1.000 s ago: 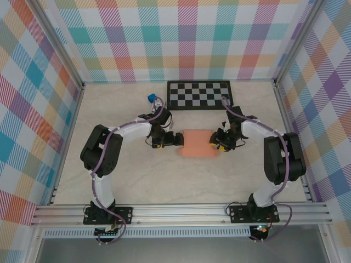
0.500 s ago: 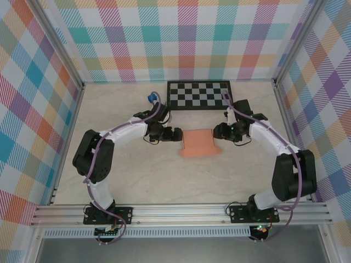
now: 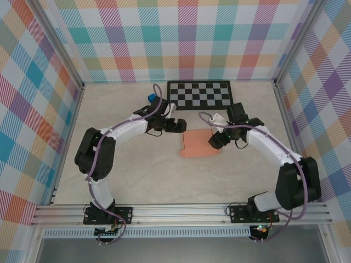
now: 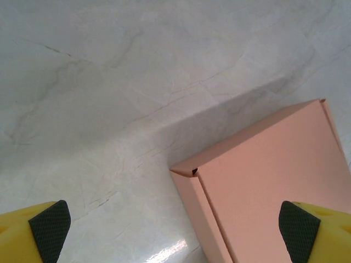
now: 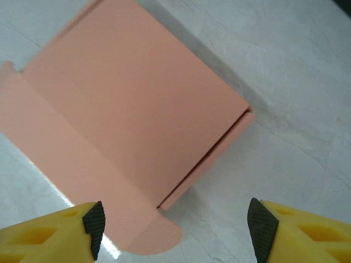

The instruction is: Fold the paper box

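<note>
At the near edge, an aluminium rail point(image 3: 181, 213) carries the bases of both arms; the left arm point(image 3: 101, 159) and the right arm point(image 3: 285, 170) each reach away over the pale, marble-patterned desk point(image 3: 153, 181) and bend inward toward its middle; the paper box point(image 3: 200, 143) lies there flat on the desk, salmon-orange and unmarked, its lid down, with a front strip and a rounded tab point(image 5: 156, 238) spread on the desk along one edge; the right jaws hang above the right edge of the box, set well apart, one black pad point(image 5: 94, 222) over the strip and the other beyond the box over bare desk, with nothing held between them; the left jaws sit just past the far left corner of the box, apart from it, spread to full width, the pads point(image 4: 50, 227) at opposite edges of the wrist view and the box corner point(image 4: 184, 171) lying below between them, ungripped; farther back, a black-and-white chequered mat point(image 3: 199, 94) lies flat against the rear of the desk; a small blue object point(image 3: 150, 97) stands just left of the mat, beside the left arm's cable; beyond it rises the multicoloured plaid wall point(image 3: 186, 38).
</note>
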Controlling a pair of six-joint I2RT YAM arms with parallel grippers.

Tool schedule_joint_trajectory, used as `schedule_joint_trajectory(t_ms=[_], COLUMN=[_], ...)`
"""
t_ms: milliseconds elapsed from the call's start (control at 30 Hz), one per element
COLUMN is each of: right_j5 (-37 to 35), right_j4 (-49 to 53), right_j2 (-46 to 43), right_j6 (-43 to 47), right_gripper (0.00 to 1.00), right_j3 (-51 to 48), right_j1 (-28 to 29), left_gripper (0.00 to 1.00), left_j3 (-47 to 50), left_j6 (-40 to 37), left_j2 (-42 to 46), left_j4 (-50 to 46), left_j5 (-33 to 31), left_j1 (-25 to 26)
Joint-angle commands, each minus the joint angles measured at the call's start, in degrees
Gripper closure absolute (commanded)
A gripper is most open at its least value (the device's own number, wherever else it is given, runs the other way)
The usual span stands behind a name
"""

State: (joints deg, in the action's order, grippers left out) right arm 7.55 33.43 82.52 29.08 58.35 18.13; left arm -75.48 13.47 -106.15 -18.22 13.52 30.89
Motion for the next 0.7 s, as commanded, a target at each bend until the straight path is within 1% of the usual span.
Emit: schedule_joint_trajectory(t_ms=[0, 100, 167, 300, 433, 533, 600, 667], right_j5=[2.2, 6.7, 7.5, 4.9, 2.5, -0.3, -2.0, -2.0], right_j4=[-0.2, 3.5, 3.3, 2.5, 1.2, 0.7, -0.1, -0.7], right_j2=[3.5, 6.9, 8.6, 11.8, 14.4, 17.1, 18.3, 18.9], right_j6=[-3.9, -7.6, -8.2, -8.2, -8.0, -7.7, -8.0, -8.6], right_gripper=[0.29, 0.31, 0.32, 0.33, 0.35, 0.39, 0.4, 0.41], right_j3=[2.9, 4.5, 3.8, 3.2, 2.9, 2.8, 2.4, 2.1], right_j1=[-2.0, -2.3, -2.2, -2.2, -2.2, -2.2, -2.2, -2.2], left_gripper=[0.0, 0.0, 0.0, 0.0, 0.0, 0.0, 0.0, 0.0], left_j3=[2.7, 4.6, 5.9, 7.6, 8.3, 8.1, 8.3, 8.0], left_j6=[-3.7, -3.2, -3.1, -2.7, -4.3, -4.3, -4.3, -4.3], left_j2=[-0.5, -0.6, -0.7, -1.0, -1.8, -3.1, -3.7, -4.3], left_j4=[1.8, 1.8, 1.8, 1.9, 0.7, -0.6, -0.9, -1.9], left_j5=[2.7, 4.4, 4.3, 4.4, 0.2, -3.3, -4.9, -5.9], left_j1=[1.5, 2.4, 2.9, 4.1, 5.1, 5.2, 5.2, 5.2])
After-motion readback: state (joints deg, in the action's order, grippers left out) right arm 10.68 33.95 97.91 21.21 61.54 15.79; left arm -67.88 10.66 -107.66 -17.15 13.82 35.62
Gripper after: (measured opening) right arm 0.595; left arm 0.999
